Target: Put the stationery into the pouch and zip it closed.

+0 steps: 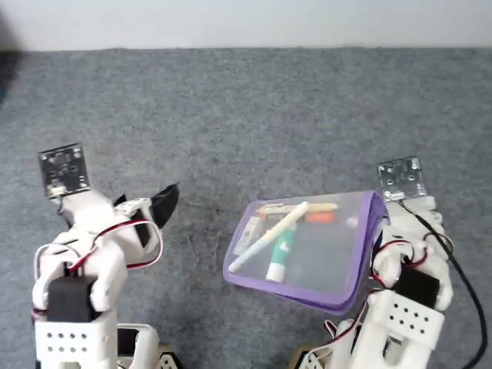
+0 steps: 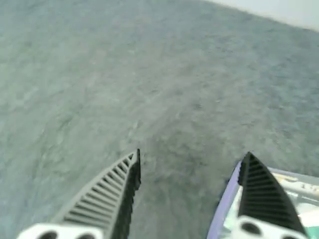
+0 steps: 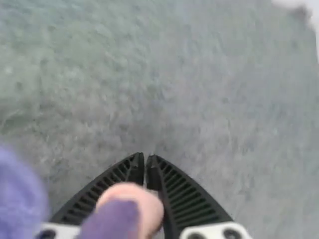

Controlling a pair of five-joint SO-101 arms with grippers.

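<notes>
Pouch (image 1: 307, 246), pens (image 1: 280, 231) inside, sits tilted over the grey mat (image 1: 231, 115), its right edge raised at the right claw (image 3: 144, 163). That claw's tips are pressed together, and a pink-and-purple tab (image 3: 127, 206) lies at their root. It appears to hold the pouch by that edge. The left claw (image 2: 192, 155) gapes wide and empty, near the pouch's other end. Whether the zip is shut cannot be told. Such a thin hold could slip under a sideways tug, dropping the pouch and spilling pens through any open gap.
</notes>
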